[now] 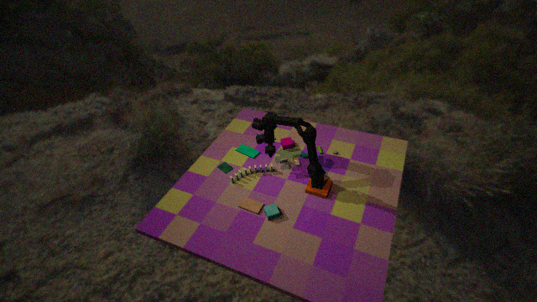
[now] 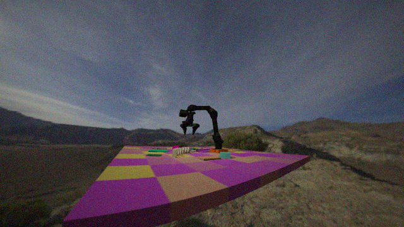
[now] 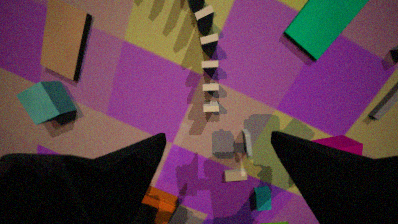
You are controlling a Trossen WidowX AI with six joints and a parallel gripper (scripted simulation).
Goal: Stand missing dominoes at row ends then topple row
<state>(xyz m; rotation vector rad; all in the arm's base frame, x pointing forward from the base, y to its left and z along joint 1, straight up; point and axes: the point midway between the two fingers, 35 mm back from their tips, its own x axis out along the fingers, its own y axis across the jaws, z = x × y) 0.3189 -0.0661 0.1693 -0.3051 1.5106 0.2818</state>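
A curved row of several standing dominoes (image 1: 255,169) (image 2: 181,152) (image 3: 210,87) has pale tops and dark sides. Its near end domino (image 3: 211,108) stands upright, in line with the others and apart from its neighbour. My gripper (image 1: 267,149) (image 2: 189,133) (image 3: 217,137) is wide open and empty, high above the table by that end of the row. A cream piece (image 1: 297,162) (image 3: 235,175) lies apart from the row, toward the arm's base; whether it is a domino I cannot tell. The row's far end is cut off in the wrist view.
Near the row's arm-side end are a grey block (image 3: 223,143) and a thin pale piece (image 3: 248,142). Around lie a green slab (image 1: 247,151) (image 3: 325,25), a dark green tile (image 1: 225,167), a magenta block (image 1: 287,143), a tan slab (image 1: 251,205) and a teal block (image 1: 272,211).
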